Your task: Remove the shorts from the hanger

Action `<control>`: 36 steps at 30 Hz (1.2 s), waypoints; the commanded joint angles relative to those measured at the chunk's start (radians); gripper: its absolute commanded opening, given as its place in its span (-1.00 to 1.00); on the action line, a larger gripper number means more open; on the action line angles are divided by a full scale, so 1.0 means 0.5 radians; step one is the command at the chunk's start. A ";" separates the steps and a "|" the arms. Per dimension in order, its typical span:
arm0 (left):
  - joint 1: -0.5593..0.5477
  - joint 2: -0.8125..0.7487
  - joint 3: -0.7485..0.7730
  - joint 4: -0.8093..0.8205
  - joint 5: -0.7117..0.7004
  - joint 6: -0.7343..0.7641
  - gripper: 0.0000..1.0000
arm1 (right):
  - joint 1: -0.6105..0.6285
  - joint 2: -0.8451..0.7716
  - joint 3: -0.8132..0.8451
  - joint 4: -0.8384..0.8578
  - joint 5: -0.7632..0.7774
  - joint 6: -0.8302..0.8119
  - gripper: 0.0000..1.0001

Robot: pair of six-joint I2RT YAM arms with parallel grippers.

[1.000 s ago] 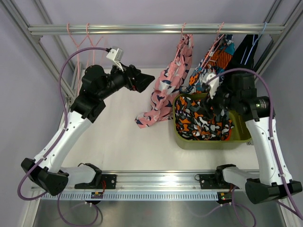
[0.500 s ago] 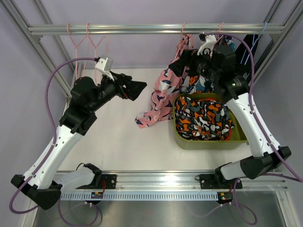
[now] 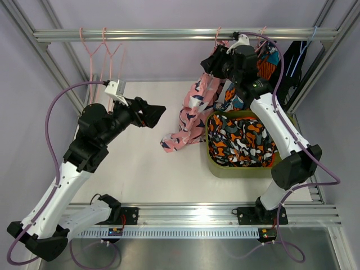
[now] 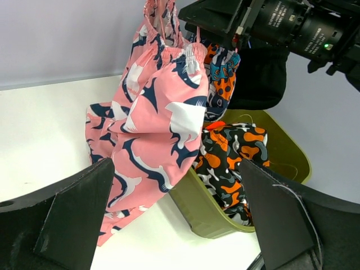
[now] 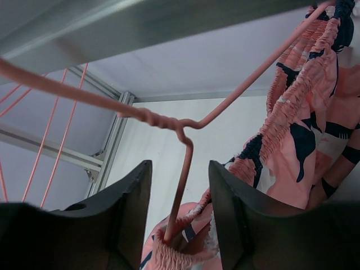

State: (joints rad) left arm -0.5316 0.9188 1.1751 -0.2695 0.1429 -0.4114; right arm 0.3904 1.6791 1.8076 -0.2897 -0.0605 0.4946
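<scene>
Right gripper [image 5: 180,174], just up from the bin [image 3: 242,171] to the rail [image 3: 169,35], fingers half-spread astride the pink hanger [image 5: 169,121], nothing pinched yet; pink shorts [image 5: 306,129] hang just below it, so removal looks about to begin.

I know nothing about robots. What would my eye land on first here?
The pink shorts with a navy and white print stand out most, hanging from the metal rail at the back. The right gripper is raised right up to them, its jaws open either side of their pink wire hanger. Just beside them, an olive green bin holds orange, black and white camouflage shorts.
</scene>
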 commanded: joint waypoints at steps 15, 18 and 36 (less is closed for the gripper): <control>-0.011 0.019 -0.062 0.112 0.055 -0.009 0.98 | 0.017 -0.103 0.103 0.460 -0.097 0.008 -1.00; -0.011 0.012 -0.071 0.113 0.058 0.001 0.98 | 0.014 -0.137 0.149 0.533 -0.225 0.048 -1.00; -0.011 -0.070 -0.151 0.284 0.349 -0.015 0.98 | 0.066 -0.078 -0.105 1.420 -1.477 0.695 -1.00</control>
State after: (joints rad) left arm -0.5323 0.9028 1.1019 -0.2173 0.2562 -0.4114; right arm 0.3996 1.6718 1.7512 0.1448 -0.6323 0.7673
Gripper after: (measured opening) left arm 0.987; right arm 0.083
